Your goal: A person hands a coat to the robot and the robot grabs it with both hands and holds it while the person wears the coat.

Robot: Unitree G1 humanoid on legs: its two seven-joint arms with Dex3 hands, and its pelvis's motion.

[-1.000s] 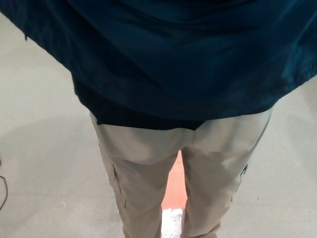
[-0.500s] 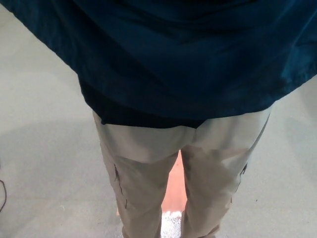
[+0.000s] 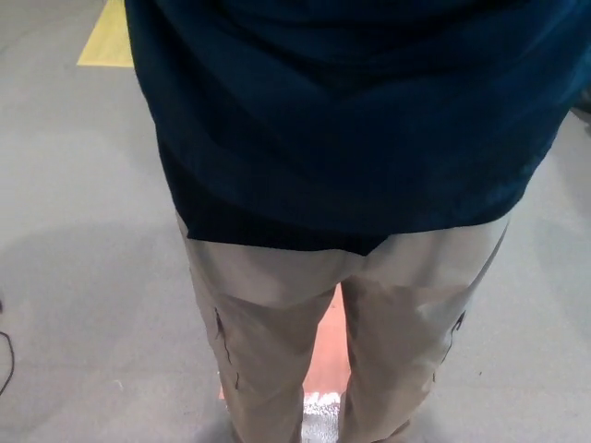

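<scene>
A dark blue coat (image 3: 351, 111) fills the top of the head view, hanging down over a person's back to the hips. Under its hem shows a darker garment (image 3: 231, 217). The person stands close in front of me with their back turned, in beige trousers (image 3: 277, 314). Neither of my hands shows in this view.
Grey floor (image 3: 83, 277) spreads on both sides of the person. A yellow floor marking (image 3: 109, 41) lies at the top left. An orange strip (image 3: 325, 351) shows between the legs. A thin black cable (image 3: 6, 360) lies at the left edge.
The coat's left side, spread wide toward the top left before, has drawn in against the person's body, uncovering the yellow marking. The right side has also narrowed.
</scene>
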